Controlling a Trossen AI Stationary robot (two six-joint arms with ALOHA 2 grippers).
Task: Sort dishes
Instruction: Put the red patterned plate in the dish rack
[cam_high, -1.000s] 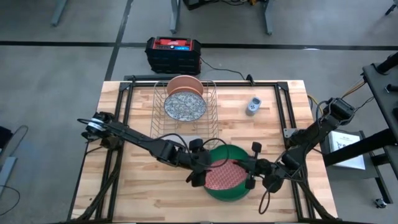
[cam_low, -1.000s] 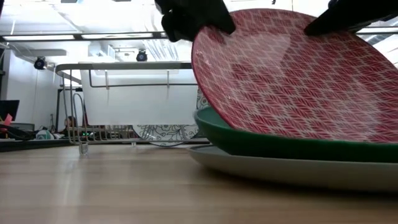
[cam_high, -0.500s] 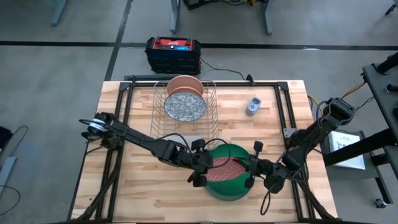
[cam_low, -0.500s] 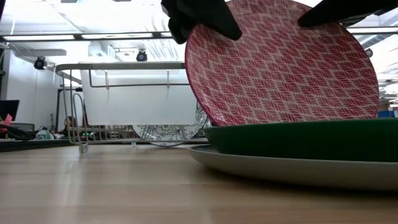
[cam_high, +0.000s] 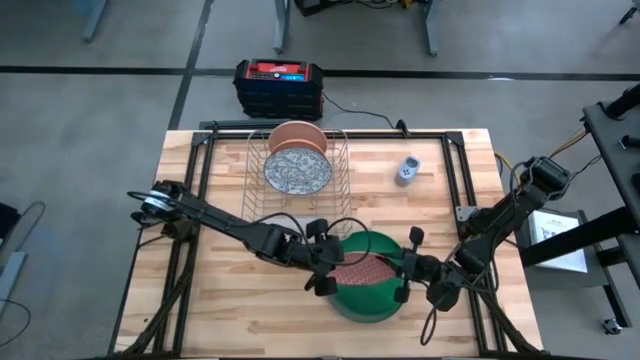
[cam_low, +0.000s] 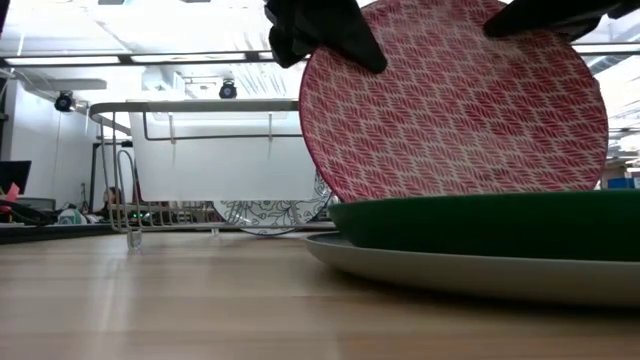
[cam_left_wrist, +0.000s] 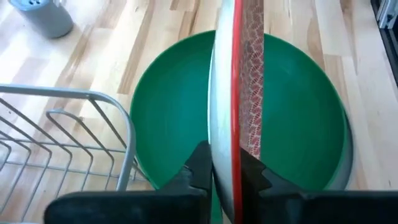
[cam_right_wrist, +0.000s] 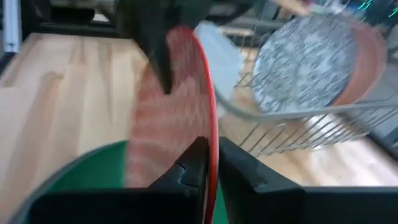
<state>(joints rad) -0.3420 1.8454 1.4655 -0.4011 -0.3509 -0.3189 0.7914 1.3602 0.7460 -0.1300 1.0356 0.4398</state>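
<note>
Pinching the red plate (cam_high: 362, 272) on its left rim, the left gripper (cam_high: 322, 276) holds it nearly upright over the dark green plate (cam_high: 368, 298), which sits on a grey plate (cam_low: 470, 272). Across the same plate, the right gripper (cam_high: 402, 278) is clamped on the opposite rim, well back from the table's (cam_high: 220, 310) front edge.

Patterned plate (cam_high: 362, 272) stands on edge between left pincer (cam_high: 322, 272) and right pincer (cam_high: 402, 279), each clamped on an opposite rim. Under it a deep plate (cam_high: 372, 300) nests on a flatter plate (cam_low: 440, 270) on the desk (cam_high: 230, 300). Behind the pincers, wire rack (cam_high: 300, 185) holds two upright plates (cam_high: 298, 165); gadget (cam_high: 407, 171) right of rack.
</note>
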